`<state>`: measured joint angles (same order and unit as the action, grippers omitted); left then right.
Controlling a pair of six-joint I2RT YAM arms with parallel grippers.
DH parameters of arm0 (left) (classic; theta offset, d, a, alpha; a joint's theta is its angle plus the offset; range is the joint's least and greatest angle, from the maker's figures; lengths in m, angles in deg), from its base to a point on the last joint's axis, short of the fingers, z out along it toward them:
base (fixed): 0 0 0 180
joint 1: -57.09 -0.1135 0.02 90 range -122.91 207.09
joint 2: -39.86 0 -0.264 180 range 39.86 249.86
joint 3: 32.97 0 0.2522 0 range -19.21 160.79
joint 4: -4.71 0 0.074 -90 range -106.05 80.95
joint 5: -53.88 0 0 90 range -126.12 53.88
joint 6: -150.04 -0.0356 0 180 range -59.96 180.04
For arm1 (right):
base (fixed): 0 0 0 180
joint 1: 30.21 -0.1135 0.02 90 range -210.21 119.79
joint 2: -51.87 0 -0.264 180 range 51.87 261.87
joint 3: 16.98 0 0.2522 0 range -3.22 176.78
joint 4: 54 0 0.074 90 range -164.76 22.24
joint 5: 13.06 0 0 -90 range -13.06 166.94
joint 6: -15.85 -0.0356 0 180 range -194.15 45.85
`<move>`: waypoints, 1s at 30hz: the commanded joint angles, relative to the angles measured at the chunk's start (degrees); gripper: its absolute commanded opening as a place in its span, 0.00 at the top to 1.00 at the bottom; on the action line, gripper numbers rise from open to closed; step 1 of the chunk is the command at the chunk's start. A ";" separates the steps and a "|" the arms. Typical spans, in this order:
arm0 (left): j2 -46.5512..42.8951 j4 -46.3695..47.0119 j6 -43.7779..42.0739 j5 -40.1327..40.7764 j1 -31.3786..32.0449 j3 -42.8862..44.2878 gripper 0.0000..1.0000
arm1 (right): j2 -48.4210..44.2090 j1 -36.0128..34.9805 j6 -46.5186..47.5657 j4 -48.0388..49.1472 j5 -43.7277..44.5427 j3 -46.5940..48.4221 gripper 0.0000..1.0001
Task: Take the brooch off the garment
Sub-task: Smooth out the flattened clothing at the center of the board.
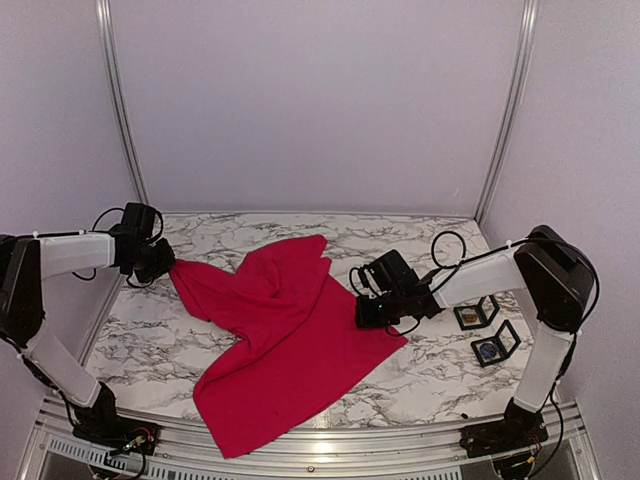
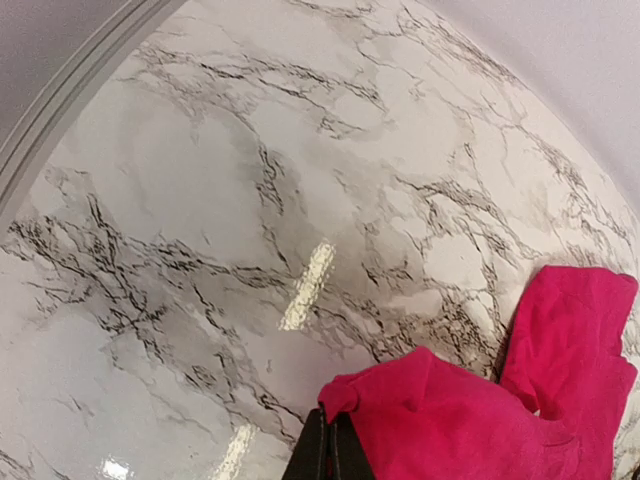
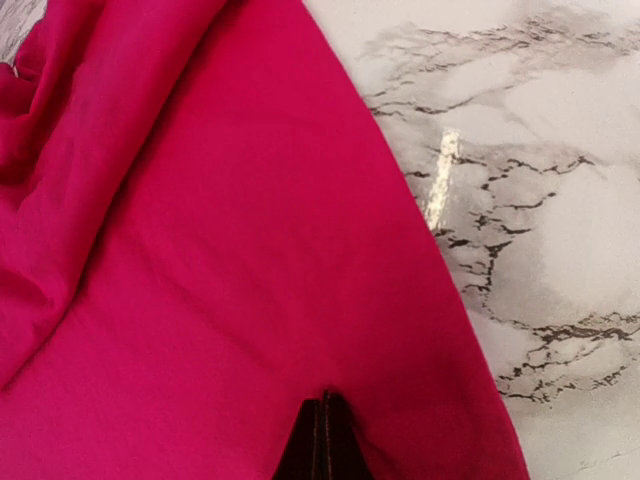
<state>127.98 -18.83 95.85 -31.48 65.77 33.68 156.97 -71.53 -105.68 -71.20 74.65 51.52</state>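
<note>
Clamped: left end effector [image 2: 328,452] grips the red T-shirt [image 1: 285,340] corner; right end effector [image 3: 322,442] rests closed on it. Only overhead shows display boxes [image 1: 497,343] right of it.

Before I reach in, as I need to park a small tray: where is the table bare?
Bare: the back strip of table between wall and shirt; the front-left patch between left arm and shirt. Crowded: the right edge, with two boxes by the right arm.
</note>
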 commanded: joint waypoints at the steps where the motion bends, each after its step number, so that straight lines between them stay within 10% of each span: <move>1: 5.03 -2.94 -5.70 4.00 -3.88 5.79 1.00 | 1.64 0.91 -0.07 -7.42 1.87 -2.25 1.00; 18: 34.38 -14.81 -17.50 4.51 -5.72 48.63 0.94 | 3.36 2.45 -1.41 -7.40 5.02 -0.50 1.00; 24: 32.72 -15.51 -16.44 5.51 -5.78 48.37 0.30 | 2.83 3.07 -2.21 -7.62 5.79 -1.55 1.00; 30: 22.36 -11.93 -11.34 6.48 -6.08 31.24 0.30 | 1.84 3.52 -2.26 -7.12 5.57 -2.96 1.00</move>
<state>158.34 -30.90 81.04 -26.21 60.16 75.14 157.16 -69.41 -107.21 -71.05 77.43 51.63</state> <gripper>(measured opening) 0.720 0.002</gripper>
